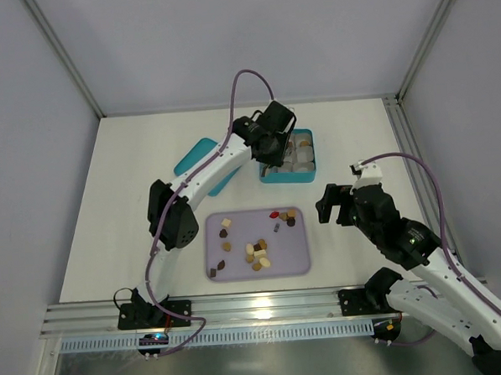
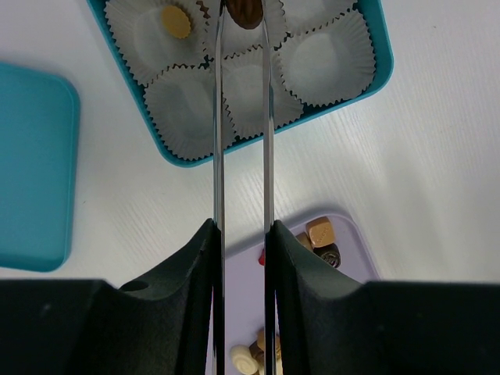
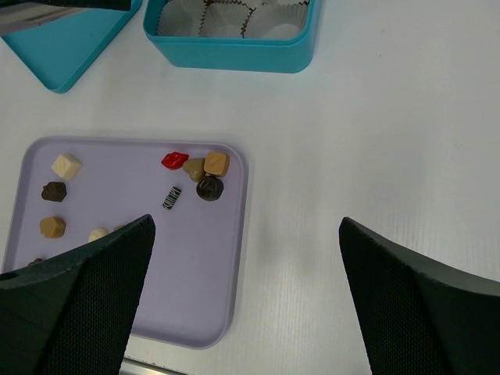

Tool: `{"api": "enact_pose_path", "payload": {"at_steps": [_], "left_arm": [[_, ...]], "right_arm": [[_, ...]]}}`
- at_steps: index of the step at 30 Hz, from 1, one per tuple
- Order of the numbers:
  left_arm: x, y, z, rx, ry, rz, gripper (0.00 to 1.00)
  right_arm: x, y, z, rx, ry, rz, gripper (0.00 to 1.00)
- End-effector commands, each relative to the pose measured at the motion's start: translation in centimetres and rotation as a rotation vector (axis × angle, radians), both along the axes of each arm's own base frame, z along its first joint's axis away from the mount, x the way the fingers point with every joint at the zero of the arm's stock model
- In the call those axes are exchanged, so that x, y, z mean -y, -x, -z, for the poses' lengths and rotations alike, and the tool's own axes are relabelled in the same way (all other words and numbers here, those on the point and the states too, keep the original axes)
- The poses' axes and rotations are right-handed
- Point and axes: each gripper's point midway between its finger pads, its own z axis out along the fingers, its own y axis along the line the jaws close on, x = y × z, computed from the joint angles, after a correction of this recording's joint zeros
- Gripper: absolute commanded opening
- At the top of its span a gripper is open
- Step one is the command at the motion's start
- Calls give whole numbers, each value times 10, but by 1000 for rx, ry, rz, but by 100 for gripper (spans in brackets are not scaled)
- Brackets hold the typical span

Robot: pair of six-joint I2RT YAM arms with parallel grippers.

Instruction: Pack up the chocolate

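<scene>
My left gripper (image 1: 274, 150) hangs over the teal box (image 1: 268, 177), its long thin fingers shut on a dark brown oval chocolate (image 2: 244, 12) above the white paper cups (image 2: 320, 66). One cup holds a tan oval chocolate (image 2: 176, 22). Several more chocolates (image 1: 256, 253) lie scattered on the lilac tray (image 1: 298, 262); the right wrist view shows a red piece (image 3: 175, 159), a tan cube (image 3: 216, 162) and a dark round one (image 3: 209, 187). My right gripper (image 3: 246, 226) stands wide open over bare table, just right of the tray, holding nothing.
The box's teal lid (image 1: 194, 161) lies flat on the table left of the box. The left arm reaches across the table above the tray's far left corner. An aluminium rail (image 1: 265, 304) runs along the near table edge.
</scene>
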Motion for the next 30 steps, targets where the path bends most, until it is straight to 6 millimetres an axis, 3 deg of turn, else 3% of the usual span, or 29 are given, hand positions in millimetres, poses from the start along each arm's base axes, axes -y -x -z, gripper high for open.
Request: {"api": "enact_pose_path", "payload": {"at_steps": [1, 9, 16, 22, 25, 27, 30], "left_arm": [[4, -8, -1, 25, 11, 16, 32], [3, -13, 5, 20, 5, 15, 36], [6, -16, -7, 50, 22, 33, 44], [8, -15, -38, 99, 70, 56, 43], [4, -10, -65, 140, 104, 66, 43], [1, -3, -85, 163, 138, 73, 43], [-9, 13, -96, 161, 157, 75, 43]], "right_arm": [[0, -9, -21, 59, -16, 14, 100], [-1, -9, -21, 58, -16, 13, 100], [0, -9, -22, 59, -13, 13, 100], [0, -9, -24, 66, -15, 15, 100], [0, -9, -24, 67, -14, 13, 100], [1, -9, -25, 70, -14, 18, 100], [2, -10, -26, 74, -13, 22, 100]]}}
